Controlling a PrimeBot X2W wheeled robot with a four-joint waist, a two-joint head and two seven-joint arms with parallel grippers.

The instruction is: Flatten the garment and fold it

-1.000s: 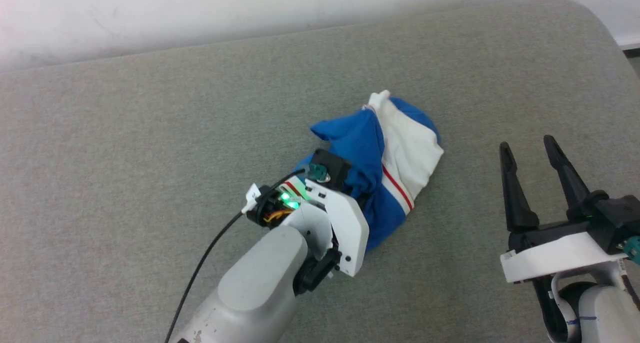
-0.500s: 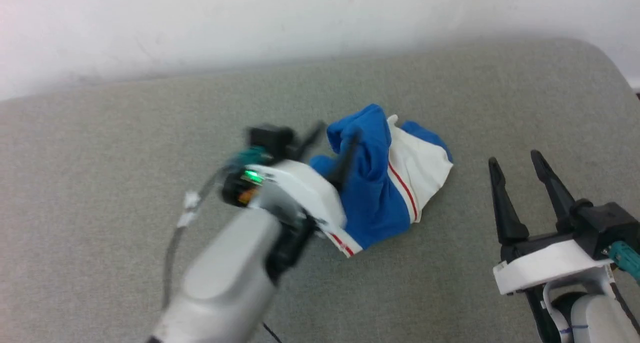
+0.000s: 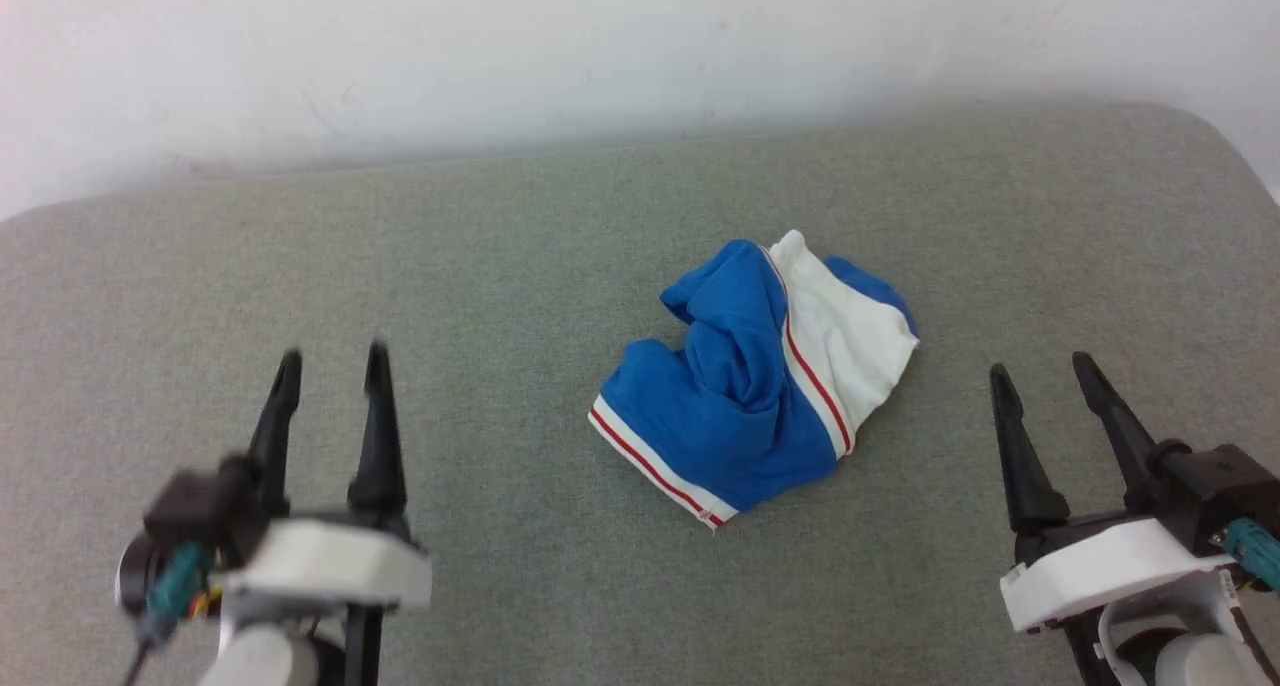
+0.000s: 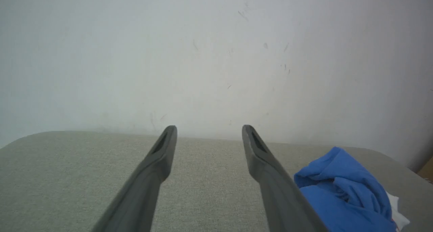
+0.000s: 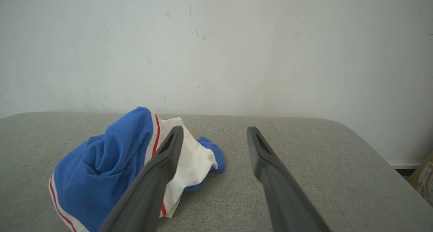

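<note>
The garment (image 3: 755, 381) lies crumpled in a heap at the middle of the grey padded surface (image 3: 500, 236), blue with a white part and red-and-white trim. It also appears as a blue bunch in the left wrist view (image 4: 341, 191) and beside the left finger in the right wrist view (image 5: 108, 167). My left gripper (image 3: 330, 361) stands open at the lower left, well apart from the garment, nothing between its fingers. My right gripper (image 3: 1040, 371) stands open at the lower right, also apart and empty.
A white wall (image 3: 600, 46) runs behind the surface's far edge. The surface's rounded right corner (image 3: 1210, 136) is near the right arm. A brown thing (image 5: 423, 178) shows beyond that corner in the right wrist view.
My left gripper has let go of the garment and drawn back to the lower left, open. The garment has dropped into a lower heap. The head camera has tilted slightly.
</note>
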